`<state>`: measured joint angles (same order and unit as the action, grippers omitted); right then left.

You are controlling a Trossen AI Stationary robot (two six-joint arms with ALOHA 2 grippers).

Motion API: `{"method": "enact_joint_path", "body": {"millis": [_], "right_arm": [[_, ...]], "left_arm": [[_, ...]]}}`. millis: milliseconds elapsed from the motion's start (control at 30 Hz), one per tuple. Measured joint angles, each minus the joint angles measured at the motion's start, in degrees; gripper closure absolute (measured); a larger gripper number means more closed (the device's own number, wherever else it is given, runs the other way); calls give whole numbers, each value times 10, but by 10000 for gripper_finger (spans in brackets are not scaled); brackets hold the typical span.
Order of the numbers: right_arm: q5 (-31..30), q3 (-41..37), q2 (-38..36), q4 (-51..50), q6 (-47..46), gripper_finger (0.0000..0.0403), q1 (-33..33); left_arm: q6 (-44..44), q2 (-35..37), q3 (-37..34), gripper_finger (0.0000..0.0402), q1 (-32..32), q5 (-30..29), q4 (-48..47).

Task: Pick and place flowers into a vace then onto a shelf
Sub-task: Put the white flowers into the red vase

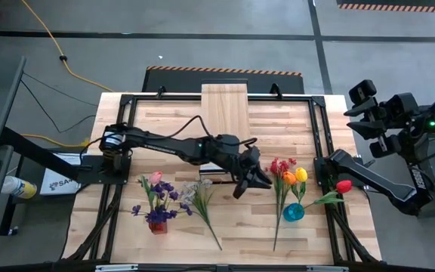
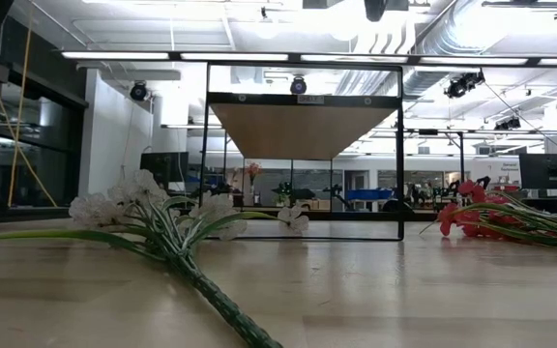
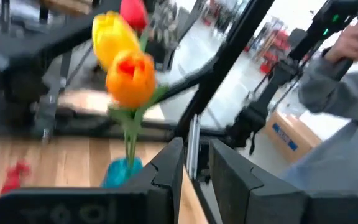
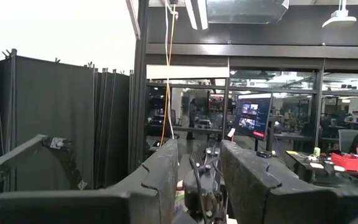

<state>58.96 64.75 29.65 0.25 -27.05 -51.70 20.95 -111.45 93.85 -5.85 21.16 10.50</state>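
Pale wood bench: left gripper, fingers narrowly apart and empty, hovers just beside the tulips standing in the blue vase. A sideways brush could topple it. Right gripper waits off-bench, slightly open.

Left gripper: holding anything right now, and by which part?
Nothing. The left gripper hangs mid-table between the white spray and the tulips in the blue vase; its wrist view shows an empty gap between its fingers.

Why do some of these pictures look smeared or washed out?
Left wrist view: motion blur smears the orange tulip and yellow tulip. Low view: the near white spray's stem is soft; ceiling lights glare. High view: evenly lit and sharp.
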Motion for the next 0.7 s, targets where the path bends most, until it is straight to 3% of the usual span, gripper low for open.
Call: {"method": "enact_joint_path", "body": {"millis": [300, 500, 700], "right_arm": [[0, 0, 0, 0, -1, 289, 0], [0, 0, 0, 0, -1, 289, 0], [-2, 0, 0, 0, -1, 289, 0]], "left_arm": [[6, -19, -26, 289, -7, -7, 41], [31, -13, -76, 289, -5, 14, 136], [44, -12, -86, 289, -5, 26, 139]]}}
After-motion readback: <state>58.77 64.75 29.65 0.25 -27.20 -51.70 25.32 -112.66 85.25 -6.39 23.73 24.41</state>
